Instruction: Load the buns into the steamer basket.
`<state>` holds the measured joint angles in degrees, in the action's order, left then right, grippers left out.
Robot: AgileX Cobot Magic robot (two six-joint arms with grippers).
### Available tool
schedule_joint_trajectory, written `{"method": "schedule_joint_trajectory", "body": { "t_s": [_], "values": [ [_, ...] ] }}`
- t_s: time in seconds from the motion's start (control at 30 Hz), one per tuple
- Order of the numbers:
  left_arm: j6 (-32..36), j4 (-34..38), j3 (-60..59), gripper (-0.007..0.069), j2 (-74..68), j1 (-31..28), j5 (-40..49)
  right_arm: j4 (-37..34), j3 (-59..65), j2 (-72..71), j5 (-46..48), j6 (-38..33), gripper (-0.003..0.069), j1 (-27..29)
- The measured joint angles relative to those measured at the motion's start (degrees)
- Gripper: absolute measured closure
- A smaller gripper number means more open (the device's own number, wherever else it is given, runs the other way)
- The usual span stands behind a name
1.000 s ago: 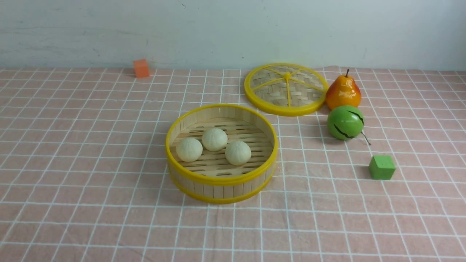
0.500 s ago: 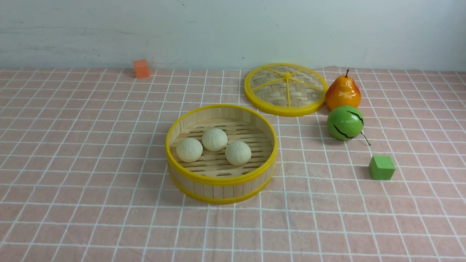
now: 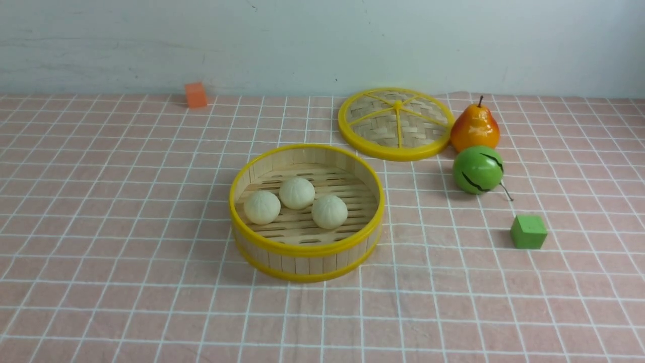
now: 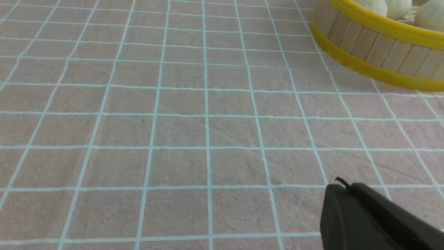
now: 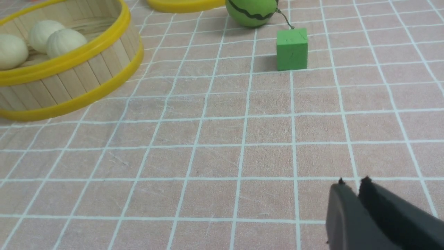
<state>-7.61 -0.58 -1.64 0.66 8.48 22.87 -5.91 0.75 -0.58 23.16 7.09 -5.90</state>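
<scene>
Three cream-white buns lie inside the steamer basket (image 3: 306,249) at the table's middle: one at the left (image 3: 262,207), one behind (image 3: 297,193), one at the right (image 3: 329,212). The basket also shows in the left wrist view (image 4: 374,41) and the right wrist view (image 5: 69,83), with buns (image 5: 64,41) in it. Neither arm shows in the front view. My left gripper (image 4: 343,185) is shut and empty above bare cloth, well short of the basket. My right gripper (image 5: 352,182) is shut and empty above bare cloth, apart from the basket.
The flat woven lid (image 3: 396,123) lies behind the basket to the right. An orange pear (image 3: 474,128), a green striped ball (image 3: 477,170) and a green cube (image 3: 528,232) stand at the right. A small orange cube (image 3: 195,95) sits at the far left by the wall.
</scene>
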Motion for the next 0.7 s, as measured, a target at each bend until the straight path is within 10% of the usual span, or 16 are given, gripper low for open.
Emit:
{"method": "schedule_joint_trajectory", "body": {
  "t_s": [0.7],
  "values": [
    [0.0, 0.0, 0.0, 0.0638, 0.0, 0.0, -0.1, 0.0, 0.0, 0.0, 0.0, 0.1, 0.0575, 0.0]
  ]
}}
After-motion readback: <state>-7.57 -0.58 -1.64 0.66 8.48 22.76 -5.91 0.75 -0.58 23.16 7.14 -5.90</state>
